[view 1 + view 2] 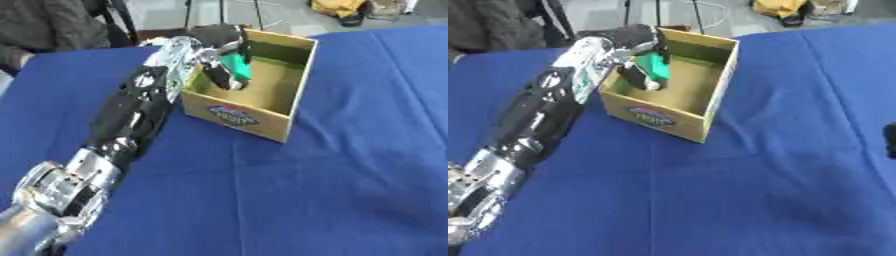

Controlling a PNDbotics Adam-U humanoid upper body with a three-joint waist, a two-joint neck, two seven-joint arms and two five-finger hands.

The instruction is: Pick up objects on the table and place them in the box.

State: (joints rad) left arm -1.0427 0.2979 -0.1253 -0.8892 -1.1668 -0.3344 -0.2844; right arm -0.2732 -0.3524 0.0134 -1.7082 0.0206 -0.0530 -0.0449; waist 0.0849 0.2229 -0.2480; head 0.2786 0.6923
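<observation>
Green object (236,65) clasped in left hand (219,55) inside box (262,122), blue tablecloth (332,190)

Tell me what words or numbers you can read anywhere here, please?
Box front label: the cardboard box carries a blue oval logo with pale lettering, too blurred to read.
Green object held over the box by the left robot hand: no writing shows.
Nothing else here carries readable text.

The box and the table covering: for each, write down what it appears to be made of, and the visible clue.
Box: probably cardboard, matte tan, with thin straight walls, an open top and a printed label on the front.
Table covering: looks like woven cloth, matte deep blue, with soft creases and folds across it. The exact fibre cannot be told.
</observation>
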